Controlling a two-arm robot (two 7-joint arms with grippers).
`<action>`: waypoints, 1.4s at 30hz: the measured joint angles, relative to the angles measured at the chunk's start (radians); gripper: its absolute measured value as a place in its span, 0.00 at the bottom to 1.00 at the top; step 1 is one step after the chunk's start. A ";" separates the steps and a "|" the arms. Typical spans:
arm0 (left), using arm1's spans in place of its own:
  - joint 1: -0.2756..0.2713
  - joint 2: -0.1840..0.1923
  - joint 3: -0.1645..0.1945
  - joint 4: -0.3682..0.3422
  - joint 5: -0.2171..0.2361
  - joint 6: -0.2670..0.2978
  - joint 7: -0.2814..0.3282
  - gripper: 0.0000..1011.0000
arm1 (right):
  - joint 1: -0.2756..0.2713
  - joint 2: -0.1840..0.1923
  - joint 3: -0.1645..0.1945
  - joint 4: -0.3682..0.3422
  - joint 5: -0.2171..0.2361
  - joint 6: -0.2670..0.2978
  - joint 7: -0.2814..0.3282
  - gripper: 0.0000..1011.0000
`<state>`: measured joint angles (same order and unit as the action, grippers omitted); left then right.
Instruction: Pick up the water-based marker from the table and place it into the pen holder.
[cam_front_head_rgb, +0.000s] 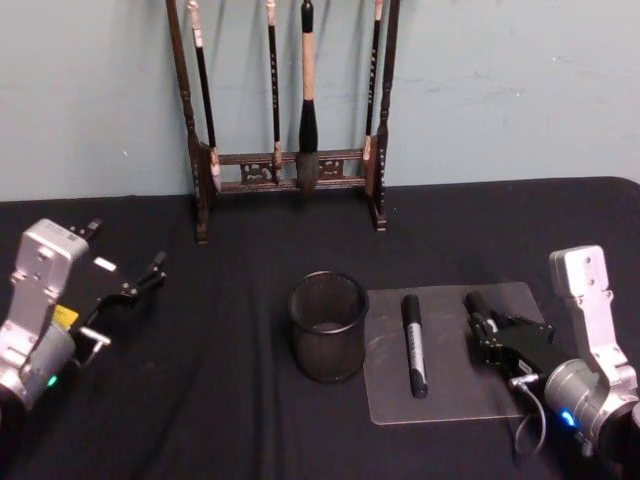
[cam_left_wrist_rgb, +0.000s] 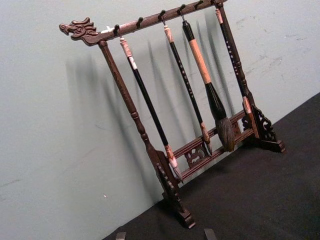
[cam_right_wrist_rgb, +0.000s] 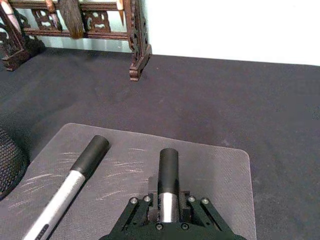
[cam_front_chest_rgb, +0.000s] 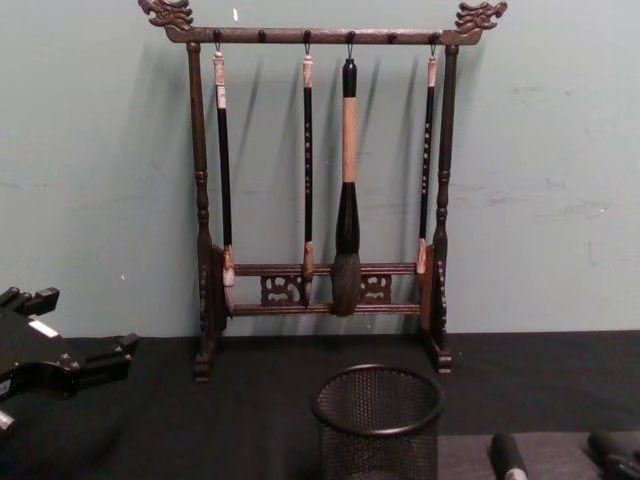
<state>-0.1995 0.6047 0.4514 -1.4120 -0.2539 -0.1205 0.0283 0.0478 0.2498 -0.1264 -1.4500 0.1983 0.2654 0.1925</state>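
Note:
Two water-based markers show. One marker lies flat on a clear grey mat, just right of the pen holder, a black mesh cup standing empty. My right gripper hovers low over the mat's right half, shut on the other marker, whose black cap pokes out ahead of the fingers. In the right wrist view the lying marker sits beside the held one, and the holder's wall shows at the edge. My left gripper is parked open at the far left, holding nothing.
A dark wooden brush rack with several hanging calligraphy brushes stands at the back against the wall. Black cloth covers the table between the holder and the left arm.

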 joint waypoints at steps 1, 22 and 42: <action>0.000 0.000 0.000 0.000 0.000 0.000 0.000 1.00 | -0.001 0.001 0.000 -0.004 0.001 -0.005 0.003 0.24; 0.000 0.000 0.000 0.000 0.000 0.000 0.000 1.00 | -0.030 0.070 -0.013 -0.107 -0.022 -0.191 0.081 0.24; 0.000 0.000 0.000 0.000 0.000 0.000 0.000 1.00 | 0.086 0.087 -0.097 -0.047 -0.026 -0.285 0.157 0.24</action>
<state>-0.1995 0.6047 0.4514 -1.4119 -0.2539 -0.1205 0.0283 0.1338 0.3373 -0.2236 -1.4973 0.1719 -0.0194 0.3495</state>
